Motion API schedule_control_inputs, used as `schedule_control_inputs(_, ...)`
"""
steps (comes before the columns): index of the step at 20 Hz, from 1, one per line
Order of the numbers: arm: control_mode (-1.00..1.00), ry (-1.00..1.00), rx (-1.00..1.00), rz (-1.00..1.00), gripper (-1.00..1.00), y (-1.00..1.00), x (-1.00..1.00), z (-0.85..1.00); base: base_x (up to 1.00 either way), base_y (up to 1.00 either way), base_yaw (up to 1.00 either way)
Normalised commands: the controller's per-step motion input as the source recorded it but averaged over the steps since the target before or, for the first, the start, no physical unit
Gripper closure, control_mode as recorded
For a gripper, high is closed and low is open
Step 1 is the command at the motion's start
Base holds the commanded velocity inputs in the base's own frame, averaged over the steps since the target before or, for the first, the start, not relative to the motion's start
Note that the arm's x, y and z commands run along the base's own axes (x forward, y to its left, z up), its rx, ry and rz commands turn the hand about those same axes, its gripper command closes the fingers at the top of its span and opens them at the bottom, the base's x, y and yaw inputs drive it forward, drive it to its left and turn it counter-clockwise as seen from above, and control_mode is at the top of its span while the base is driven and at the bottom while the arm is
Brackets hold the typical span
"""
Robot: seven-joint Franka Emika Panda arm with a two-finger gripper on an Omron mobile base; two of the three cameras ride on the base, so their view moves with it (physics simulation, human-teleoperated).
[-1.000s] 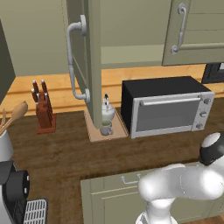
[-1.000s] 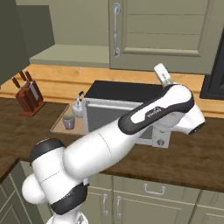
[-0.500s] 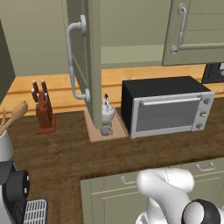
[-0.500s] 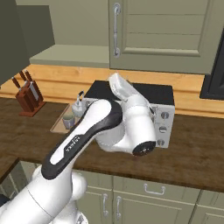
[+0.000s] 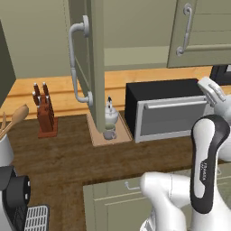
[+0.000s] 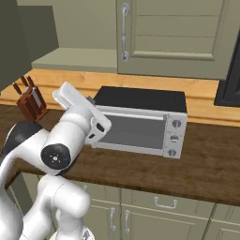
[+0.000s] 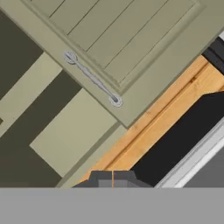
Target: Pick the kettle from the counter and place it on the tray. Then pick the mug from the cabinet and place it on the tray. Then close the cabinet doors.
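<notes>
Since the kettle (image 5: 110, 116) and mug (image 5: 108, 134) both sit on the tray (image 5: 100, 137), beside the microwave (image 5: 169, 110) at its 9 o'clock, you only have the doors left. One door (image 5: 94, 67) stands open. Your tool (image 7: 112, 178) is pinched together, holding nothing.

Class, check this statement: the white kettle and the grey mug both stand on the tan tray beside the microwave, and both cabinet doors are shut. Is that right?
Not quite. The kettle and mug do stand on the tray beside the microwave, but only the right cabinet door is shut. The left cabinet door is swung open, as the left base view shows.
</notes>
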Motion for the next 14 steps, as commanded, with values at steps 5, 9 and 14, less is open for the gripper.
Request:
schedule_control_inputs(5,-1.0,0.06,-0.01,0.06,1.0,0.09,-0.18,-0.02,0.0,0.0,0.0)
schedule_control_inputs(9,-1.0,0.03,-0.07,0.0,1.0,0.31,-0.02,-0.1,0.0,0.0,0.0)
schedule_control_inputs(14,-1.0,0.16,-0.01,0.0,1.0,0.61,-0.18,0.0,0.0,0.0,0.0)
